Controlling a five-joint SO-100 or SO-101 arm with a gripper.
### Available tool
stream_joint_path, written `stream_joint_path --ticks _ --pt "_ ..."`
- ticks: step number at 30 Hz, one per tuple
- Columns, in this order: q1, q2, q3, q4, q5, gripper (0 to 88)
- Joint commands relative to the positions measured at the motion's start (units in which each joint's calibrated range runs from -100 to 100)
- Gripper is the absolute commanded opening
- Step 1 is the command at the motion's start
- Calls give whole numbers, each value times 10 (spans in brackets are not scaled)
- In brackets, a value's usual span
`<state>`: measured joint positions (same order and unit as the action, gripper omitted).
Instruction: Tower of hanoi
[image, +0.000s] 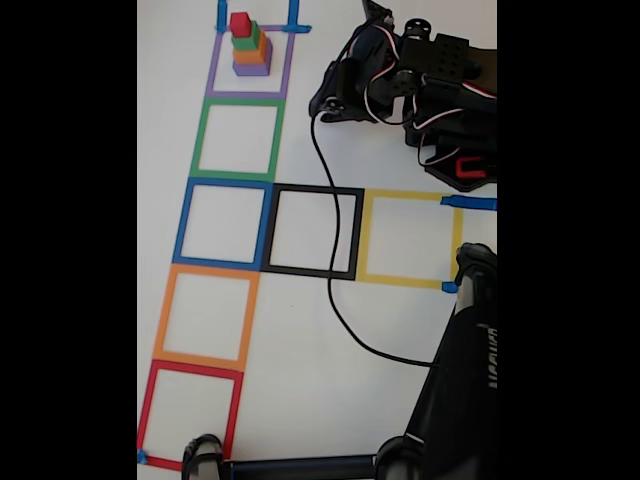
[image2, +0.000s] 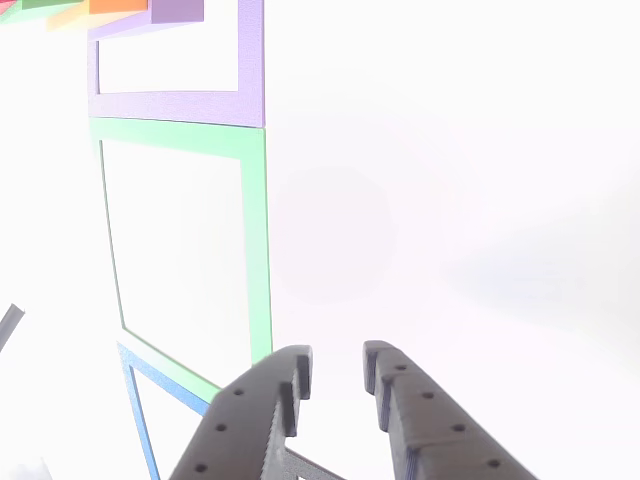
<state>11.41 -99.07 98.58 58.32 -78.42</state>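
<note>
Fingers (image2: 295, 385) of the gripper (image2: 335, 370) rise from the bottom edge of the other view, dark grey, tips slightly apart with bare white table (image2: 450, 200) showing between them; nothing is held. Left finger tip lies over the lower right corner of the green square (image2: 255, 230); right finger (image2: 400, 400) lies over plain table. Above the green square in that view sits the purple square (image2: 250, 60), and at the upper left edge the bottoms of the purple cube (image2: 176, 10) and orange cube (image2: 118, 5) cut into frame. Fixed view: stack stands at upper left inside the purple square (image: 212, 75), purple cube (image: 251, 67) at the base, orange cube (image: 252, 52) on it, green cube (image: 247, 38) next, red cube (image: 240, 24) on top, all upright and roughly centred. Below it a column of taped squares runs down the left: green (image: 200, 140), blue (image: 182, 225), orange (image: 160, 315), red (image: 148, 410). Black square (image: 358, 235) adjoins the blue one on its right, yellow square (image: 405, 195) beyond that. Arm (image: 410, 85) is folded at upper right, well apart from the stack, its gripper end (image: 325, 100) pointing left, beside the green square. Black cable (image: 335, 260) runs from it down across the black square toward a dark stand (image: 470, 370) at lower right.
</note>
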Motion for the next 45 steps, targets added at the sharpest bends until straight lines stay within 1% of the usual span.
stream_joint_path --ticks 1,7,13,14,15,16,17,18,19,21,22,24,28,31,33,36,37,38,39,40,41,42,43,44,45 --pt "-2 -8 4 -9 6 16" --pt "-3 -8 4 -9 11 11" --pt "-39 -8 4 -8 88 11" --pt "-51 -8 4 -8 94 11" --pt "-58 -8 4 -8 83 10" --pt "-61 -8 7 -20 63 10" --pt "-63 -8 7 -29 67 10" --pt "-65 -8 7 -43 85 10" --pt "-68 -8 7 -54 117 10" --pt "-73 -8 -3 -62 212 10" --pt "-75 -7 -12 -63 276 10" --pt "-77 0 -37 -70 389 10" --pt "-81 27 -113 -80 599 10" --pt "-75 52 -179 -91 712 10" --pt "-67 65 -223 -92 817 10" --pt "-49 79 -281 -95 998 10" --pt "-41 86 -299 -94 1071 10" --pt "-35 94 -316 -94 1133 10" --pt "-26 104 -334 -93 1231 10" --pt "-17 117 -350 -95 1307 12" --pt "-8 132 -374 -93 1367 25" --pt "2 144 -398 -78 1441 38" --pt "10 158 -418 -61 1551 36" --pt "21 168 -435 -50 1610 32" --pt "32 176 -451 -38 1654 20"
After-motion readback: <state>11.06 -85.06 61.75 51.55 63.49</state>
